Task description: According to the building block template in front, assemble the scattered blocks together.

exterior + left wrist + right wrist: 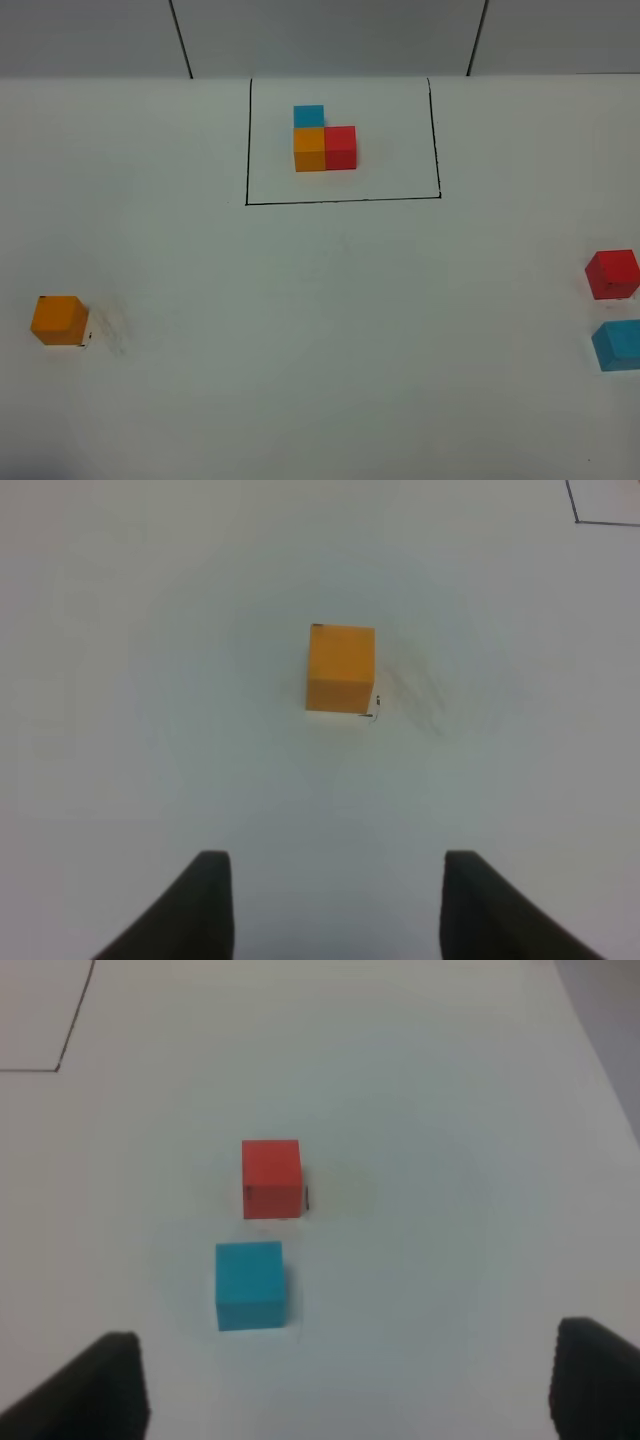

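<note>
Left hand (pixel 335 868) open, empty, facing orange cube (pixel 340 670); right hand (pixel 350 1335) likewise, facing red cube (pixel 271 1178).

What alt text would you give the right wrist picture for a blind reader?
A red cube and a blue cube sit near each other, not touching, on a white table, beyond the two dark fingertips of the open tool. A corner of a black drawn outline shows at the picture's edge.

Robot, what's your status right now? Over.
Left gripper open, empty, facing orange cube. Right gripper open, empty, facing red cube, blue cube. Cubes unassembled, nothing blocking.
</note>
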{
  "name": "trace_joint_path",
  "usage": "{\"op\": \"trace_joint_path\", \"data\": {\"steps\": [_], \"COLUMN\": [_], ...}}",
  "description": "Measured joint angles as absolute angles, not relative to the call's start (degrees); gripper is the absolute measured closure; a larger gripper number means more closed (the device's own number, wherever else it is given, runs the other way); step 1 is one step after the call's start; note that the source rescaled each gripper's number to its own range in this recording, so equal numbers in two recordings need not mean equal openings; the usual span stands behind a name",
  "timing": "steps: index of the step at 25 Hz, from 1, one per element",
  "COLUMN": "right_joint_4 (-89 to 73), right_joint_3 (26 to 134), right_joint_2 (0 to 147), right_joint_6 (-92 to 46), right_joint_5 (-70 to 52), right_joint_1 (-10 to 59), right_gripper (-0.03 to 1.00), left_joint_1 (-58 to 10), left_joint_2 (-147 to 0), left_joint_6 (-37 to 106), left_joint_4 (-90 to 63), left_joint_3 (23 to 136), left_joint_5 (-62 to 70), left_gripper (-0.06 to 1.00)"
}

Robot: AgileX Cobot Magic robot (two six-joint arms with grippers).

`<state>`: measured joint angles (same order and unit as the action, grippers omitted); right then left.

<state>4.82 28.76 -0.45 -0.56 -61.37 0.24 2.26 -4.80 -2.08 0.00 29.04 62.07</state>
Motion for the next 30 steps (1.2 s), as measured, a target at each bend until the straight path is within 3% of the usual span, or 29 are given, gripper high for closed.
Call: {"op": "trace_joint_path", "data": {"steps": [30], "right_joint_4": [4.8], "right_joint_3": [28.8], "right_joint_2": [-0.5], "right_joint_6": [-0.6], "right_joint_5": [-61.4], "right_joint_1": [0.2], "right_gripper": [0.16], "left_joint_1": [2.3], "left_joint_2": [-4.8], "left_joint_6": [-2.1], "left_joint_4": [0.3], "left_joint_3": [29.0], "left_joint_5": [62.1], "left_gripper": [0.33]}}
